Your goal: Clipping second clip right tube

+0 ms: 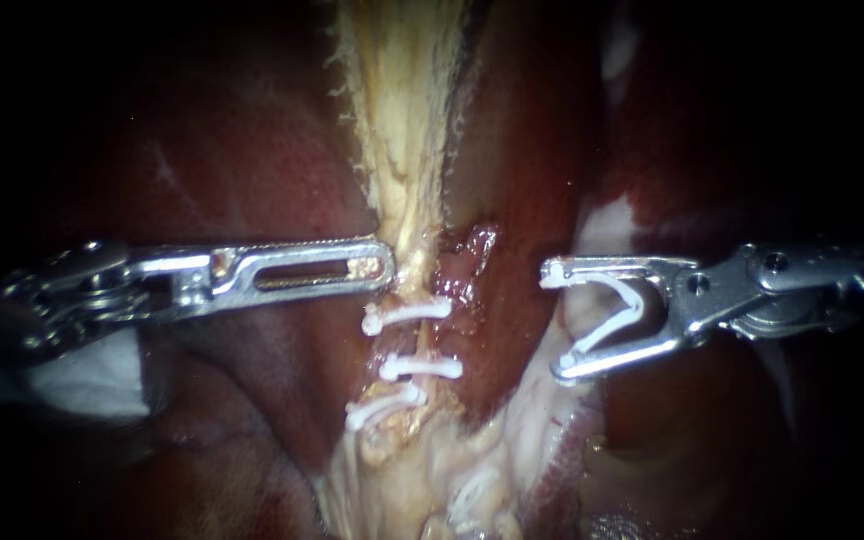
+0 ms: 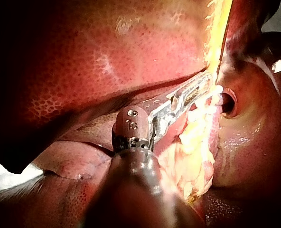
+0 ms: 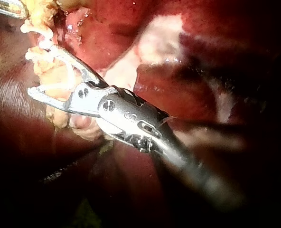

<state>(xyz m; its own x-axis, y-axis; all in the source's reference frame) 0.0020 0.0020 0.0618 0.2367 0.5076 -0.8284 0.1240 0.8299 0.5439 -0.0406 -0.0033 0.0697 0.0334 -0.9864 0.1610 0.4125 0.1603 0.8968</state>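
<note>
the jaws of the slim metal right instrument (image 1: pixel 555 322) stand far apart, yet both hold a white v-shaped plastic clip (image 1: pixel 614 312) seated between them. the clip encloses nothing so far. these jaws hang well apart from the pale yellowish tube (image 1: pixel 412 250) in the middle. the slotted jaws of the slim metal left instrument (image 1: pixel 380 268) are closed on that tube, just above the topmost of three white clips (image 1: pixel 420 367). dark red liver (image 1: pixel 252 150) surrounds everything. i cannot tell which tube is the right one. as i judge it, the clip is loaded, while reaching, seating and closing remain.
</note>
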